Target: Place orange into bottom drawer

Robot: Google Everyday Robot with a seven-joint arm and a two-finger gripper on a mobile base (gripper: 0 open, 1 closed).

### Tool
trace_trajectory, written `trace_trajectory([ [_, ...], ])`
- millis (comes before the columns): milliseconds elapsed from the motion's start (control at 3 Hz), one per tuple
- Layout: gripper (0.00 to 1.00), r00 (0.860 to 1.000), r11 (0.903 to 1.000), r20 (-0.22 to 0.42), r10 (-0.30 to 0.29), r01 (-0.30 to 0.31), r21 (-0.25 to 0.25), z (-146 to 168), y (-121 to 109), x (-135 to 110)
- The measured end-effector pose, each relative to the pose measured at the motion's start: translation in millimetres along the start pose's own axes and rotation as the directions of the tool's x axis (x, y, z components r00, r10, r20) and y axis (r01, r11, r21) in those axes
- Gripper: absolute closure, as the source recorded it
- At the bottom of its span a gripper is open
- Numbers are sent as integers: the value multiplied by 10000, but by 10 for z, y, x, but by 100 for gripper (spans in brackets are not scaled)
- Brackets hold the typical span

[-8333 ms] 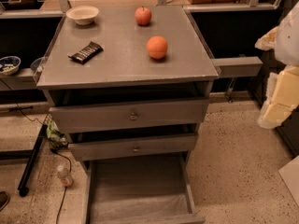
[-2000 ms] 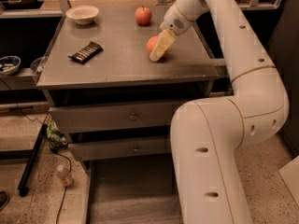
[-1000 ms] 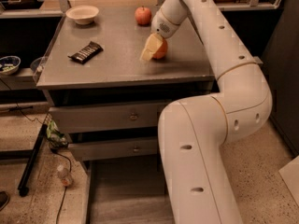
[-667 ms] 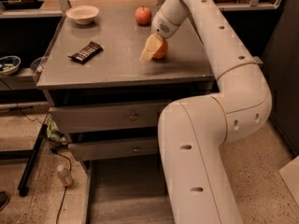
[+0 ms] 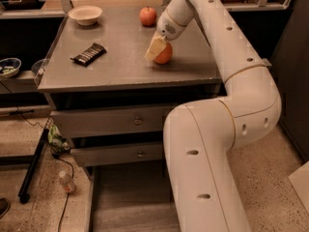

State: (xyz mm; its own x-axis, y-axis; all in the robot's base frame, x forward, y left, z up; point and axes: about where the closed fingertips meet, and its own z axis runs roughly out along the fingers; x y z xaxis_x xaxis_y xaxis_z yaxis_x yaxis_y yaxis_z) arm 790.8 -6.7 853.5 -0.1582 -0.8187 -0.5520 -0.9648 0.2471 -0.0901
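Note:
The orange point(image 5: 165, 55) rests on the grey cabinet top point(image 5: 120, 57), right of centre. My gripper point(image 5: 157, 49) is down at the orange's left side, touching it, and covers part of it. My white arm reaches in from the lower right and arches over the cabinet. The bottom drawer point(image 5: 126, 199) stands pulled out at the foot of the cabinet, its plain grey floor showing. The arm hides its right part.
A red apple point(image 5: 148, 16) and a cream bowl point(image 5: 85, 14) sit at the back of the top. A dark snack bar point(image 5: 88, 53) lies at the left. Two partly open upper drawers point(image 5: 111, 122) sit above the wide-open one. A small bottle point(image 5: 66, 181) and cables lie on the floor at left.
The arm came in from the right and reached over the top to the orange. Two seconds ago the gripper stood a little further right. Over the last second the gripper has been closing.

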Motion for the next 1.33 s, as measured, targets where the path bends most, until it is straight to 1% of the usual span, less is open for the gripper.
trace_trajectory([
  [333, 71, 10000, 10000, 0, 0, 0, 0, 0, 0, 0],
  [667, 99, 10000, 10000, 0, 0, 0, 0, 0, 0, 0],
  [1000, 100, 10000, 10000, 0, 3, -3, 1, 0, 0, 0],
  [1333, 100, 9984, 9982, 28, 562, -562, 192, -134, -36, 97],
])
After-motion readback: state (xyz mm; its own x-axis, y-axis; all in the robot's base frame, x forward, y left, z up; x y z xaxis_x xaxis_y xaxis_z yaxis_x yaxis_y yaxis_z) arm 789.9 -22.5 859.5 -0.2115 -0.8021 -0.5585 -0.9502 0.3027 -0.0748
